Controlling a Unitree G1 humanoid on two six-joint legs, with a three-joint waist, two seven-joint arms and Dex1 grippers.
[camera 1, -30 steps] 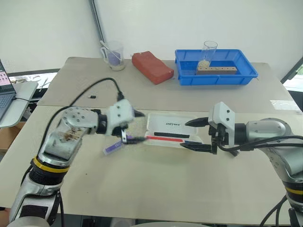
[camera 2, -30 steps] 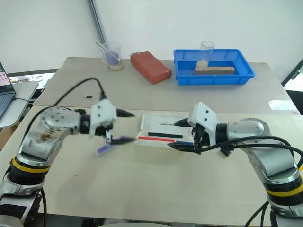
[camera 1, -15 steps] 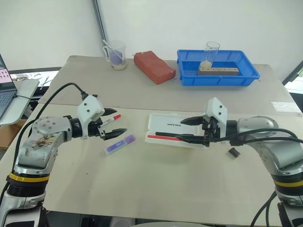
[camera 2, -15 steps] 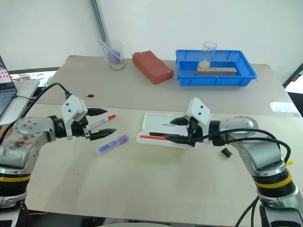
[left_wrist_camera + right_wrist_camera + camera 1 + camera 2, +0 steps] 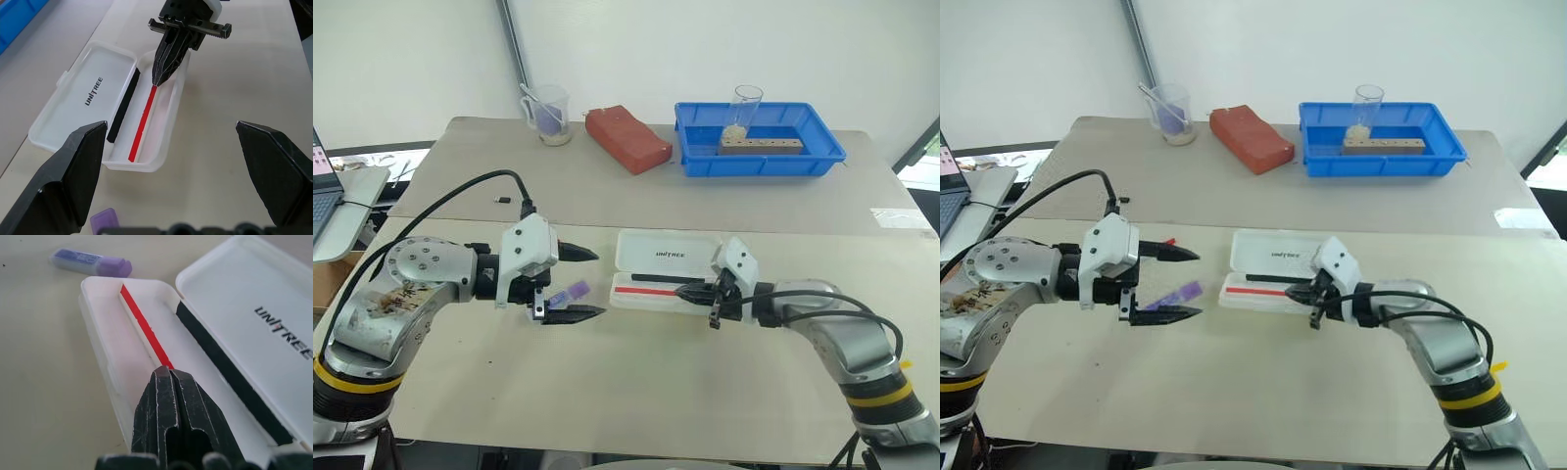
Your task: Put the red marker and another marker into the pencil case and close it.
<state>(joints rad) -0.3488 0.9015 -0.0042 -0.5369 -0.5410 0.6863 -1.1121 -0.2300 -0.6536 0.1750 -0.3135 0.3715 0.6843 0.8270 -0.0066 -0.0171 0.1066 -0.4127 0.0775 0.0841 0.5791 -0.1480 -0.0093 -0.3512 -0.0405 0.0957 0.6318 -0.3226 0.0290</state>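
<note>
While the near part of the table (image 5: 636,392) lies bare, the two grippers face each other across its middle. On the robot's left, the left gripper (image 5: 600,284) hovers with its jaws spread wide and nothing between them, pointing toward the pencil case (image 5: 646,257). The purple highlighter (image 5: 570,292) lies flat on the table just behind the gripper's lower finger, left of the case and apart from it. A red tip of the red marker (image 5: 1168,241) peeks out behind the upper finger; the rest of it is hidden.

On the right, the right gripper (image 5: 680,289) has its jaws pressed together, their tips at the right end of a thin red pen (image 5: 646,290) that lies in the case's near half. Whether they pinch the pen cannot be told. A thin black pen (image 5: 656,278) lies along the hinge side, and the lid is folded open and flat toward the far side.

Farther back stand a red block (image 5: 628,139), a clear measuring cup (image 5: 548,116), and a blue tray (image 5: 759,166) holding a glass (image 5: 747,108)
</note>
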